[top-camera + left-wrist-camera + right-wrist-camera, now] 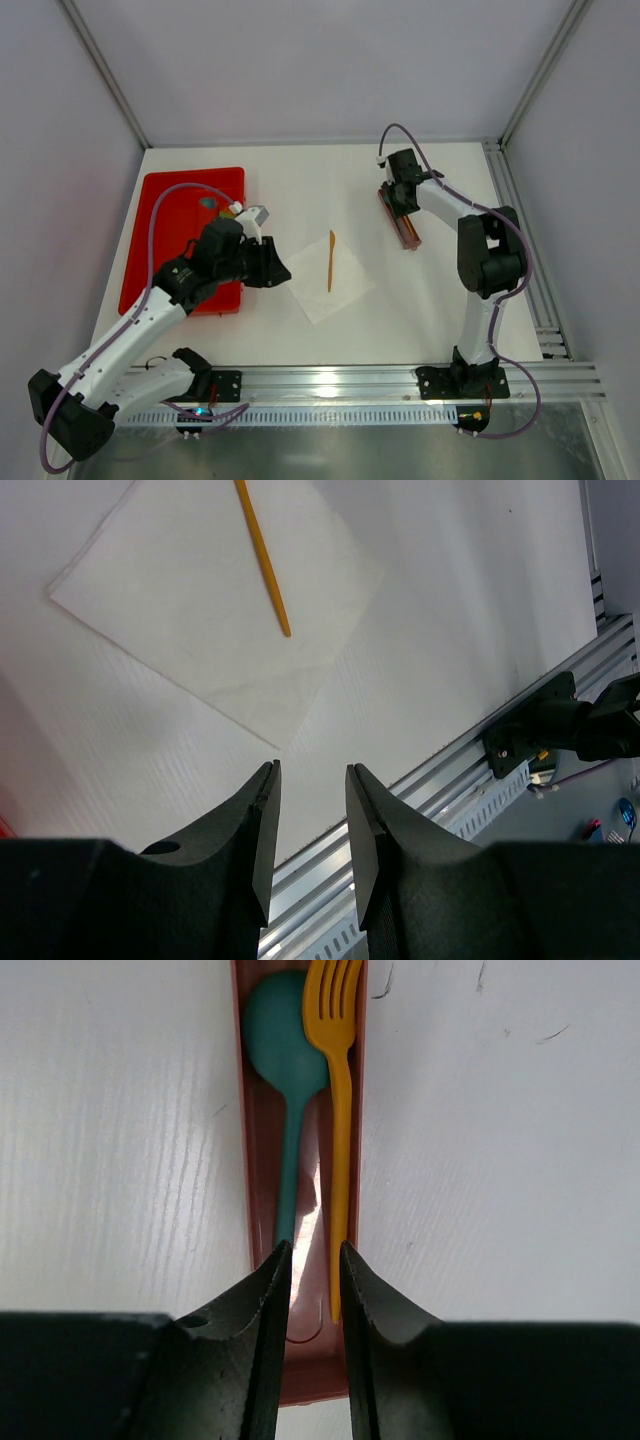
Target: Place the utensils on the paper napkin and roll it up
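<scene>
While 1 orange utensil (330,262) lies on the paper napkin (348,276), the right gripper (314,1248) hangs over the holder (258,1180) at 2 o'clock, jaws narrow and empty, over the fork (341,1140) handle. Closing there could grip the fork. At the napkin's 9 o'clock, the left gripper (312,767) is part-open and empty.

table (400,295) free between napkin (347,287) and case (408,236), red tray (178,215) beside left hand (281,270)

A robotics lab test cell; a bare white counter (420,300) stands boxed in by plain grey walls (300,60) on aluminium frame posts (105,80); the left arm (130,335) and right arm (485,300) are bolted to a slotted aluminium rail (340,378) at its near edge; purple cables (397,127) loop along both arms.
</scene>
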